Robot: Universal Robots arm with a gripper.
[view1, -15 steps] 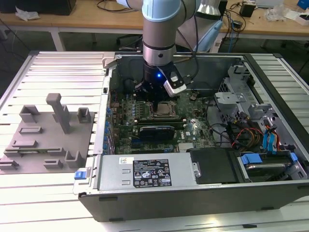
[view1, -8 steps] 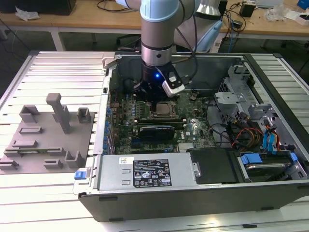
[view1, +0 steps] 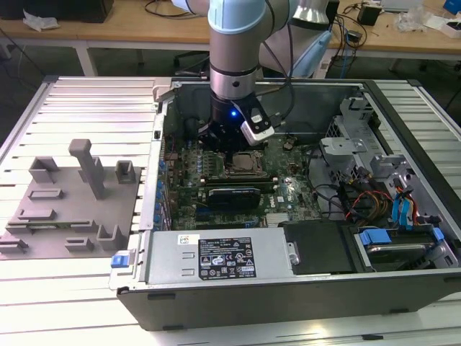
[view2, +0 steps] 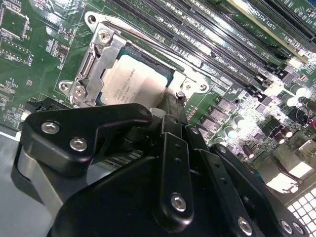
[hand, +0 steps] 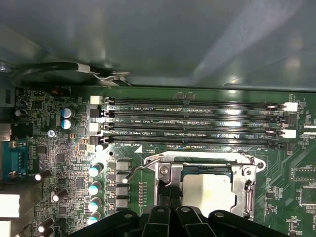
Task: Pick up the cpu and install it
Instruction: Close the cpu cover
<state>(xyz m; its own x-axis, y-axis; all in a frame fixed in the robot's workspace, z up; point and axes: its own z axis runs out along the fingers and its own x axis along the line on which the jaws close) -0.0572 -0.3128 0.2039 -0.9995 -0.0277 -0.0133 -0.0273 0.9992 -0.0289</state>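
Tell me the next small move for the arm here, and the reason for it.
Probably a short, straight lift away from the board. The cpu already lies flat inside the socket frame, and the gripper sits right at its edge, low beside the memory slots. Rising vertically seems least likely to nudge anything.

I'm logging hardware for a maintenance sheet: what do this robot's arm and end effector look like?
The arm has silver-grey tube sections with a pale blue joint cap, a black wrist showing a blue light, and a black cable alongside. The end effector is black linkage bars fastened with silver screws.
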